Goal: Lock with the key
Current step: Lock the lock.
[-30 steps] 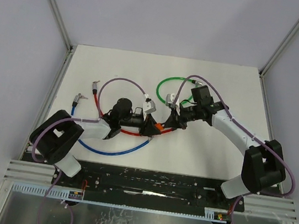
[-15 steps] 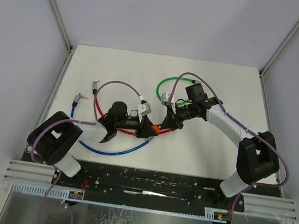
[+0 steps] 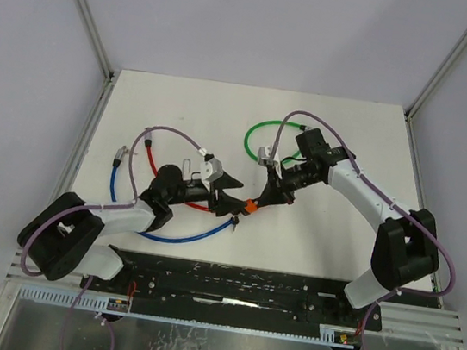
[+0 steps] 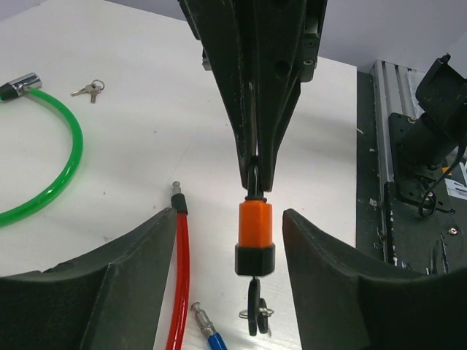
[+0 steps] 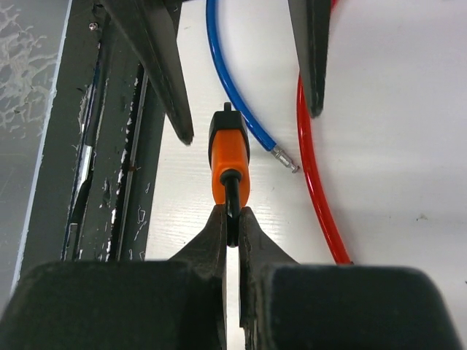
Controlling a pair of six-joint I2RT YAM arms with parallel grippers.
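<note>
A small orange lock (image 4: pixel 255 224) with a black end cap hangs above the table. My right gripper (image 5: pixel 231 219) is shut on the black loop at the lock's top. A black key (image 4: pixel 254 308) on a wire ring sticks out of the cap's underside. My left gripper (image 4: pixel 229 217) is open, with one finger on each side of the lock (image 5: pixel 229 157) and touching neither it nor the key. From above, the lock (image 3: pixel 249 203) sits between the left gripper (image 3: pixel 229 194) and the right gripper (image 3: pixel 265 197), mid-table.
A red cable (image 4: pixel 179 284) and a blue cable's metal tip (image 4: pixel 206 328) lie just under the left jaws. A green cable lock (image 3: pixel 261 135) lies behind the right gripper. Loose keys (image 4: pixel 89 90) rest by the green cable, and another set (image 3: pixel 120 155) at the far left.
My left jaws have opened and let go of the lock and key. The left arm's elbow has swung down and to the left. The right gripper stays shut on the loop.
</note>
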